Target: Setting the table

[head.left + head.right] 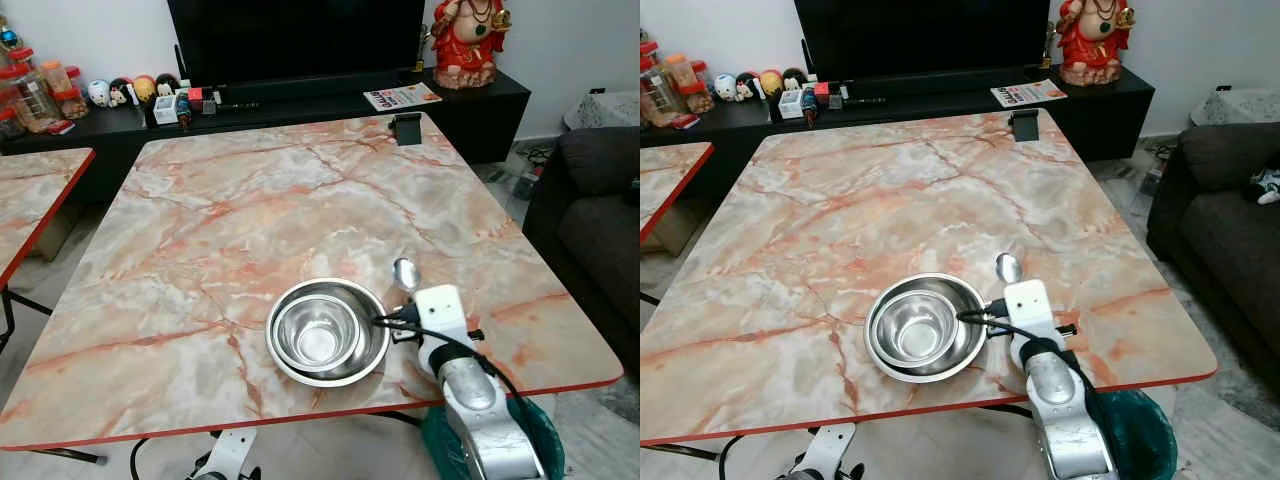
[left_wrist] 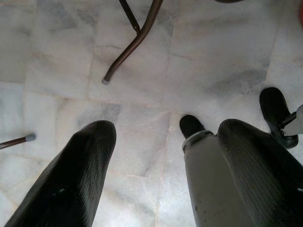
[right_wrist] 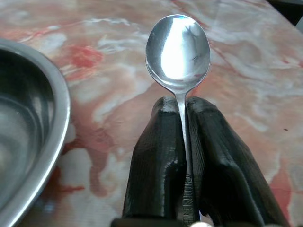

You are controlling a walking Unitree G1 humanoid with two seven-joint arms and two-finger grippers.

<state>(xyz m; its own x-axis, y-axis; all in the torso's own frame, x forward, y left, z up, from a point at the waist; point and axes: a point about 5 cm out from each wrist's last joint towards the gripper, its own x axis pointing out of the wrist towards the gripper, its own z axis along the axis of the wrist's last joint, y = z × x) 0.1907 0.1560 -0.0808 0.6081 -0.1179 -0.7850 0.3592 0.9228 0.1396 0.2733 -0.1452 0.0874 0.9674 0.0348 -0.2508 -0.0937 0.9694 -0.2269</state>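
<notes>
A steel plate [image 1: 372, 300] with a smaller steel bowl [image 1: 318, 333] nested in it rests near the front edge of the marble table [image 1: 250, 200]. Just right of the plate, my right gripper [image 3: 182, 106] is shut on the handle of a steel spoon [image 3: 178, 47], whose bowl [image 1: 405, 273] sticks out beyond the fingertips, low over the tabletop. My left gripper [image 2: 163, 142] hangs open below the table, over the tiled floor.
A small black object [image 1: 406, 128] stands at the table's far edge. A second marble table [image 1: 30, 190] is at the left, a dark sofa [image 1: 595, 220] at the right, and a black TV cabinet [image 1: 300, 100] with jars, toys and a red statue behind.
</notes>
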